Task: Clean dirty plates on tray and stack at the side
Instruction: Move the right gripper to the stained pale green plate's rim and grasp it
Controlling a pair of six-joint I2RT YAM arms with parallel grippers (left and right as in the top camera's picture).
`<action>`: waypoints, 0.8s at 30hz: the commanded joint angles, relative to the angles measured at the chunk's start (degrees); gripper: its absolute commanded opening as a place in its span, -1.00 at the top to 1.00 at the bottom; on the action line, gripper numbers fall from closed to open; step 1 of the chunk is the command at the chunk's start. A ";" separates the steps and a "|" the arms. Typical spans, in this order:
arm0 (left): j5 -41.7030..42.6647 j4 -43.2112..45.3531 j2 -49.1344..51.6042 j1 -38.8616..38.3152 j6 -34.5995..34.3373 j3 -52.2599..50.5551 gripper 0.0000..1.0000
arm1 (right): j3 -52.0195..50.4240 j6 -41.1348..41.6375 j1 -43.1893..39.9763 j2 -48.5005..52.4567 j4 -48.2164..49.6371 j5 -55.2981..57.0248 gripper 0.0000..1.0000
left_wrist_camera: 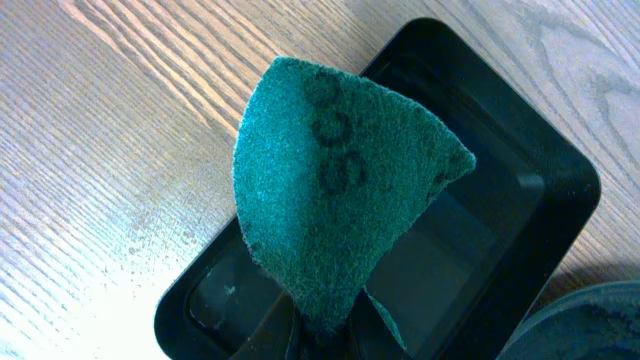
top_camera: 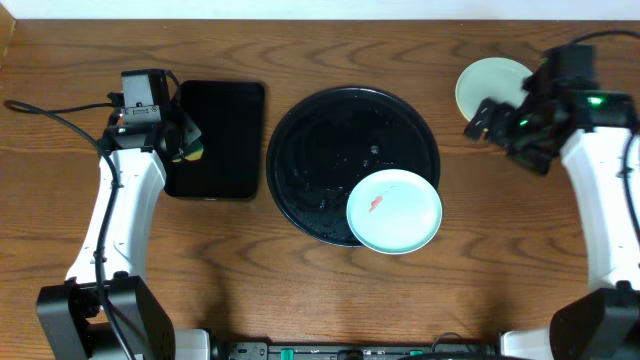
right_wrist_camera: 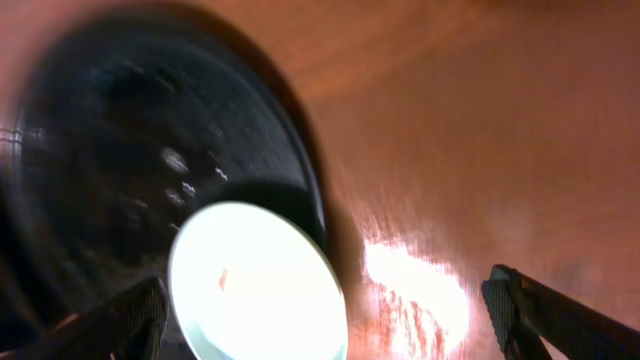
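A pale mint-blue plate (top_camera: 394,210) with a small orange-red smear lies on the lower right of the round black tray (top_camera: 320,130); it also shows in the right wrist view (right_wrist_camera: 255,285), overexposed. Another pale plate (top_camera: 490,85) lies on the bare wood at the far right, partly hidden by my right arm. My right gripper (top_camera: 490,120) is open and empty beside that plate, its fingers wide apart (right_wrist_camera: 325,310). My left gripper (top_camera: 188,145) is shut on a green scouring pad (left_wrist_camera: 335,190) above the rectangular black tray (left_wrist_camera: 500,230).
The rectangular black tray (top_camera: 215,140) lies left of the round tray. The round tray's surface looks wet. Brown wood tabletop surrounds everything.
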 commanded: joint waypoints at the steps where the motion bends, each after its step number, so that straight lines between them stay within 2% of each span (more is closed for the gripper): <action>1: -0.26 0.09 0.22 0.20 -0.72 -0.44 0.83 | -2.64 15.06 5.29 0.61 -2.80 6.80 -0.99; 4: -0.26 0.09 0.22 0.20 -0.74 -0.44 0.83 | -4.90 20.68 8.92 0.61 -3.56 5.53 -0.98; 10: -0.26 0.48 0.22 0.20 -0.72 -0.44 0.83 | -8.07 21.86 14.97 0.63 -3.58 3.80 -0.99; 15: -0.26 0.48 0.22 0.20 -0.74 -0.44 0.83 | -13.70 31.36 19.04 0.63 -3.67 3.52 -0.99; 16: -0.26 0.50 0.22 0.20 -0.74 -0.44 0.83 | -15.15 32.98 19.41 0.63 -3.69 3.34 -0.96; 18: -0.26 0.50 0.22 0.20 -0.72 -0.44 0.83 | -17.92 34.99 20.04 0.63 -3.67 2.73 -0.63; 24: -0.26 0.50 0.22 0.20 -0.72 -0.44 0.83 | -23.93 35.34 21.33 0.63 -1.25 1.79 -0.66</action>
